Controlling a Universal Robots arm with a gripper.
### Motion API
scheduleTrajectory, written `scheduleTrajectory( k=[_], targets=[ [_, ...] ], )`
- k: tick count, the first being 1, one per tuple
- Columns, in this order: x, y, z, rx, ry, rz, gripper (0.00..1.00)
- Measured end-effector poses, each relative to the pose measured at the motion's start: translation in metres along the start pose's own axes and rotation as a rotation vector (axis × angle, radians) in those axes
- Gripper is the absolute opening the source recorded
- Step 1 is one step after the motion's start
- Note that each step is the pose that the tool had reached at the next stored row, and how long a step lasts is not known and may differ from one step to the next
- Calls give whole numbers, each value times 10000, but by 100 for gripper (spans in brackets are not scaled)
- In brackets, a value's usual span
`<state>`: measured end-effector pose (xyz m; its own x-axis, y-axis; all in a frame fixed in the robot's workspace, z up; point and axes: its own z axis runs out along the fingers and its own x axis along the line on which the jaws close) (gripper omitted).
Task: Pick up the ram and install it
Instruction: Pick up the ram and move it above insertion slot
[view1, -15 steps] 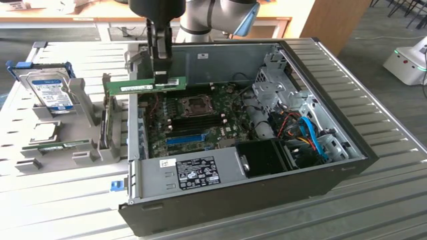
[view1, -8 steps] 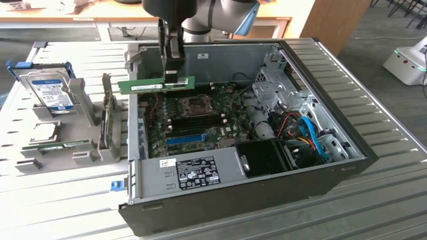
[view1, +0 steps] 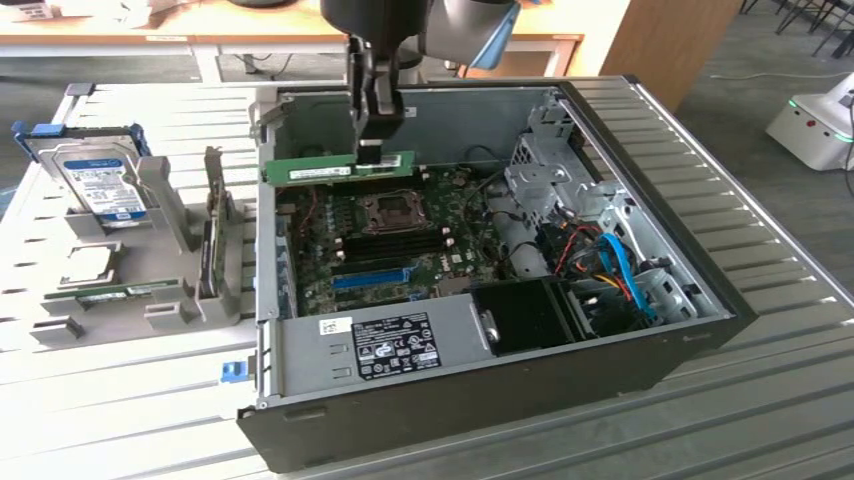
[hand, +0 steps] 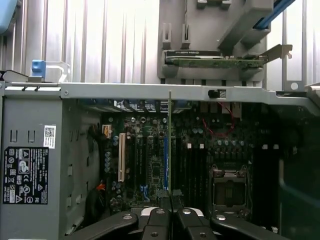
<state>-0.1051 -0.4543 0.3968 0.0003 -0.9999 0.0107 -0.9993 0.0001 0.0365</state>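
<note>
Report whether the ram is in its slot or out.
Out. The gripper holds the ram level by one end, raised above the motherboard, not seated in any slot.

The gripper (hand: 172, 215) pinches the ram (hand: 170, 145), seen edge-on as a thin line above the motherboard (hand: 200, 165) inside the computer case (hand: 35, 130). Its edge runs parallel to the blue slot (hand: 165, 160). Outside the case's rim, a green card (hand: 215, 61) rests in a grey holder (hand: 200, 30).

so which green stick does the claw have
The ram over the motherboard, pinched in the claw; the other stick lies in the grey rack.
</note>
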Motion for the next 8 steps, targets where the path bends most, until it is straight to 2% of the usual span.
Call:
scheduleTrajectory(
  k=[8],
  targets=[
    [-3,-213,-7,0,0,-25,12]
  ],
)
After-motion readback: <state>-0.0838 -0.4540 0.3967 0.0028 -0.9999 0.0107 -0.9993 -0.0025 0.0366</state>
